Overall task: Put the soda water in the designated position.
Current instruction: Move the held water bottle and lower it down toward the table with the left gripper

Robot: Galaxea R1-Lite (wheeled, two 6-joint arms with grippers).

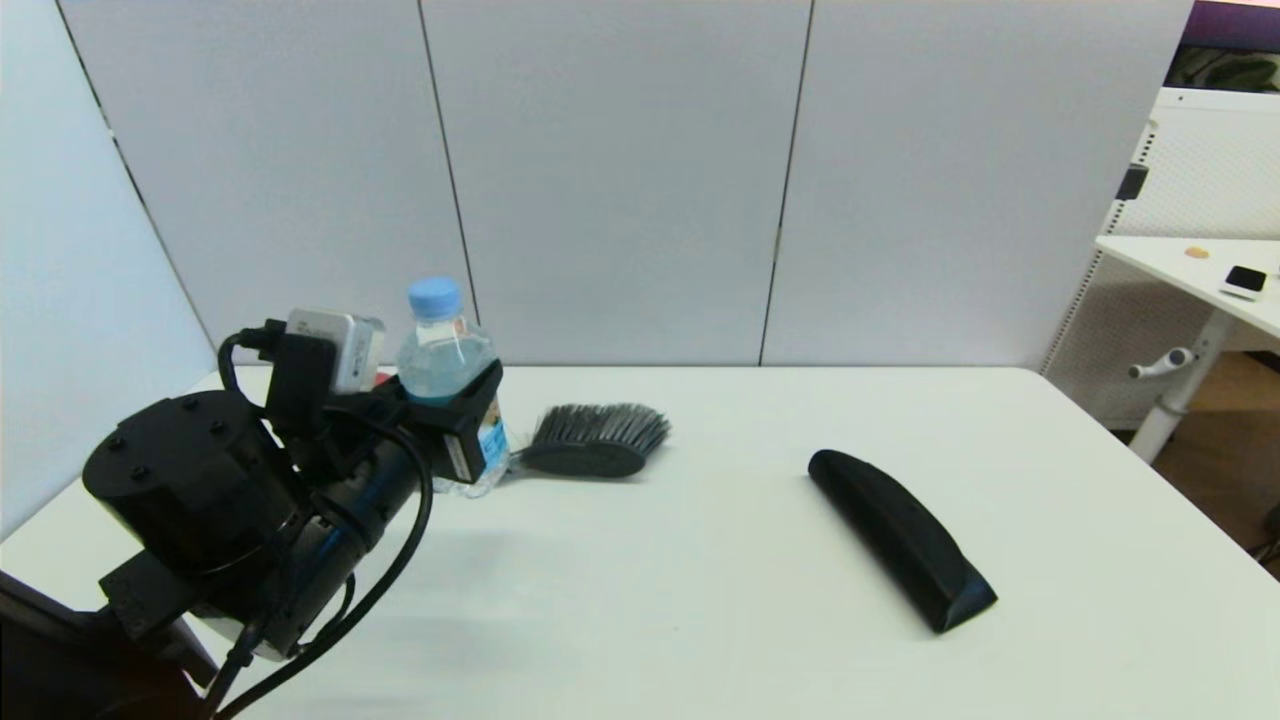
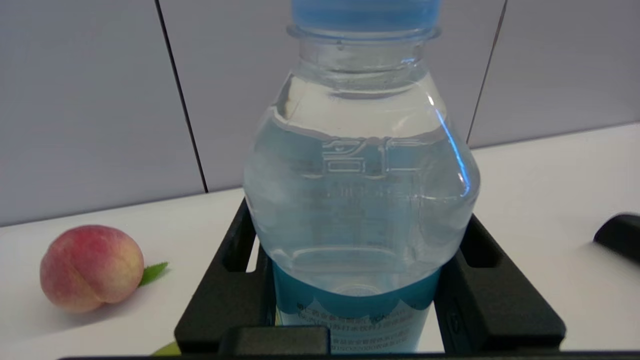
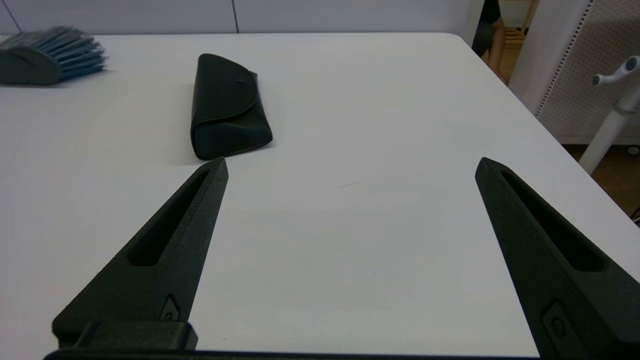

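The left gripper (image 1: 455,405) holds the soda water (image 1: 447,365) upright, perhaps just above the table (image 1: 700,560); the right gripper (image 3: 350,167) is wide open.

Upright soda water (image 1: 447,372) (blue cap, label)

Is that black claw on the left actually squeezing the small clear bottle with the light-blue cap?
Touching. In the left wrist view, the left gripper has its black fingers pressed against both sides of the clear plastic bottle, with no gap showing.
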